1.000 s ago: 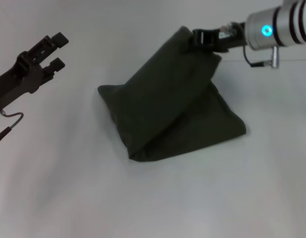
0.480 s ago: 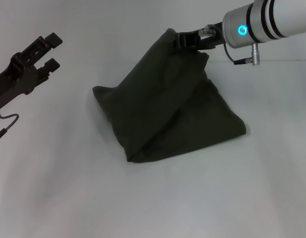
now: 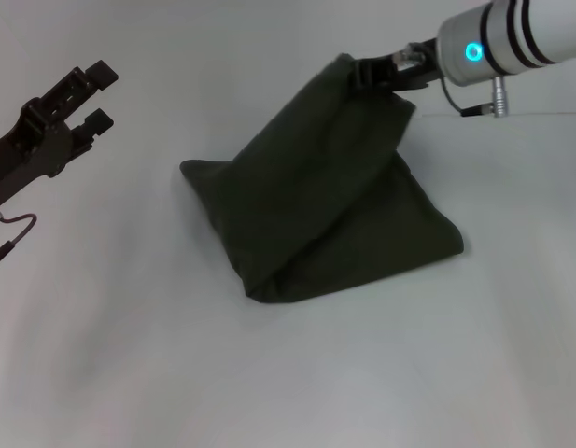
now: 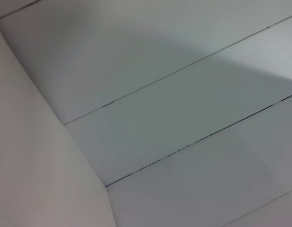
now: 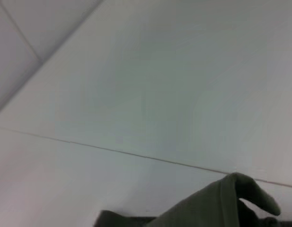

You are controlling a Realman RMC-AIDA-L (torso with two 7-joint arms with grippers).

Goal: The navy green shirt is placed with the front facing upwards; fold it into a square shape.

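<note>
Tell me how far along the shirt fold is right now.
Partly done: the dark olive-green cotton shirt already lies doubled into a compact bundle on the white table. In hand: the right pincer is shut on its far corner, lifted off the table. The left pincer hangs open, away from the cloth. Left: lay that corner down and square the edges.

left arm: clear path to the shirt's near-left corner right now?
Probably yes. The left claw hangs open, off to the side of the shirt, with only bare table between; the right claw grips the far corner.
</note>
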